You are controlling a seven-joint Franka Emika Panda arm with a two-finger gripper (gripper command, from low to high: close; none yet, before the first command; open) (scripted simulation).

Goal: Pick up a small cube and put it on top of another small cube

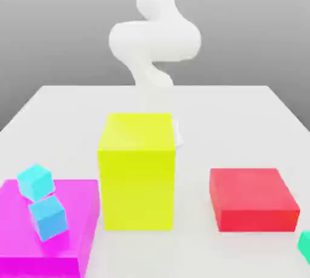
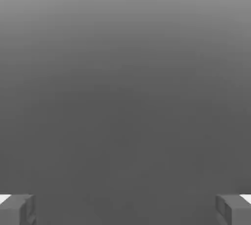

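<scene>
Two small cubes are on the magenta slab (image 1: 72, 210) at the exterior view's left: a cyan cube (image 1: 35, 181) and, nearer the camera, a light blue cube (image 1: 47, 217). Both look tilted and their corners meet in the picture; I cannot tell whether one rests on the other. A third small teal cube (image 1: 306, 245) lies on the table at the right edge. The white arm (image 1: 154, 40) rises behind the tall yellow block (image 1: 137, 171) and out of the top of the picture; its hand is out of view. In the hand view my gripper (image 2: 125, 209) is open, its grey fingers (image 2: 17, 209) far apart with nothing between them.
The tall yellow block stands mid-table in front of the arm. A low red block (image 1: 251, 198) lies to the exterior view's right. The white table (image 1: 242, 113) stretches behind them.
</scene>
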